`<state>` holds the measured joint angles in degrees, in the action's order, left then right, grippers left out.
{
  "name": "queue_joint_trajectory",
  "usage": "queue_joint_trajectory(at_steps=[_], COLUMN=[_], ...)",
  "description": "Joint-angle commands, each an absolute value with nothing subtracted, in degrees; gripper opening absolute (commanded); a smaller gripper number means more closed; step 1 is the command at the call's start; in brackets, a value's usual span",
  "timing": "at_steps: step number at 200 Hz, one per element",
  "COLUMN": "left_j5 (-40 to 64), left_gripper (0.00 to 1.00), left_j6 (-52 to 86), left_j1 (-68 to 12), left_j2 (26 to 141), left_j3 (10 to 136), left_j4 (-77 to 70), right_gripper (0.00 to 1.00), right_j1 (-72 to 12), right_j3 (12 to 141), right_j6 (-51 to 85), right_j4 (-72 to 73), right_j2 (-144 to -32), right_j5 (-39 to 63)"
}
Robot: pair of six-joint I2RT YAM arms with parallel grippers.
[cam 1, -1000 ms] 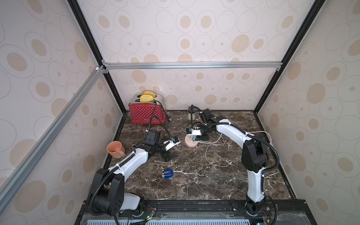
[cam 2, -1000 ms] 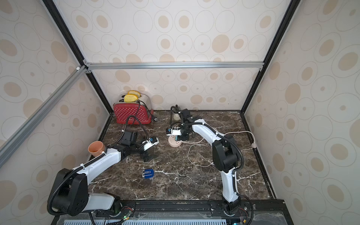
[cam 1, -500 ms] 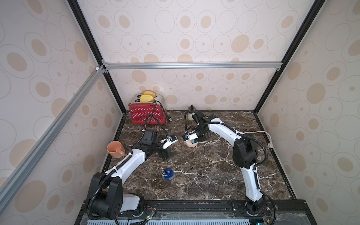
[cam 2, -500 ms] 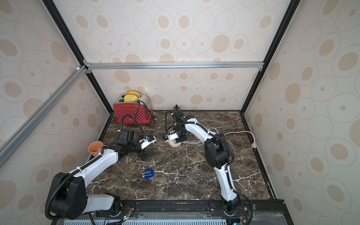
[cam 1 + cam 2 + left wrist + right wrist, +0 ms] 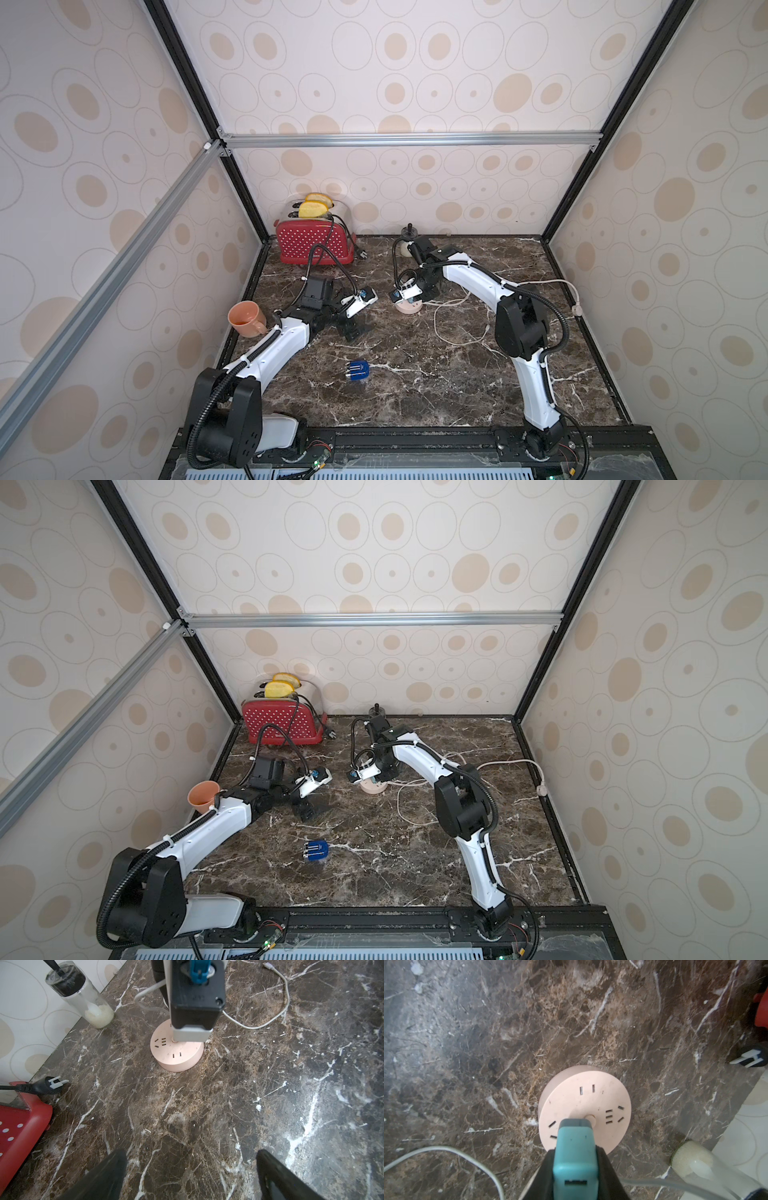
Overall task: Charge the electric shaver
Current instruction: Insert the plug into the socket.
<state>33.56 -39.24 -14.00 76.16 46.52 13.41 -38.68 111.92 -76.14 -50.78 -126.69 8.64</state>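
One flat blue shaver [image 5: 356, 371] | teal block adapter [image 5: 574, 1159] | round pink hub [image 5: 591, 1101]

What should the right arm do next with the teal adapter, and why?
Probably ease the teal adapter straight down into the pink socket hub: the right gripper holds it at the hub's top face, and whether its prongs are seated is hidden.

Right hand [image 5: 575, 1159], carrying the teal adapter [image 5: 574, 1147], is lower than a second ago and has shifted toward the left arm's side. The adapter's tip is now over the face of the pink socket hub [image 5: 583, 1101]. I log the right arm's elbow [image 5: 519, 328] swung inward with it.
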Motion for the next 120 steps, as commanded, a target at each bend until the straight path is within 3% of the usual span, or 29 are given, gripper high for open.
queue_joint_trajectory(at_steps=[1, 120], left_j5=[34.4, 34.8], left_gripper=[0.99, 0.99], left_j6=[-40.4, -40.2], left_j1=[-13.4, -13.2], left_j2=[75.5, 76.1], left_j3=[46.8, 46.9], left_j4=[14.2, 14.1], right_gripper=[0.00, 0.00], right_j1=[-38.7, -37.7], right_j3=[112.9, 114.0], right_j6=[-78.3, -84.3], right_j4=[-52.3, -59.1], right_j2=[-129.0, -128.3], right_j5=[11.0, 12.4])
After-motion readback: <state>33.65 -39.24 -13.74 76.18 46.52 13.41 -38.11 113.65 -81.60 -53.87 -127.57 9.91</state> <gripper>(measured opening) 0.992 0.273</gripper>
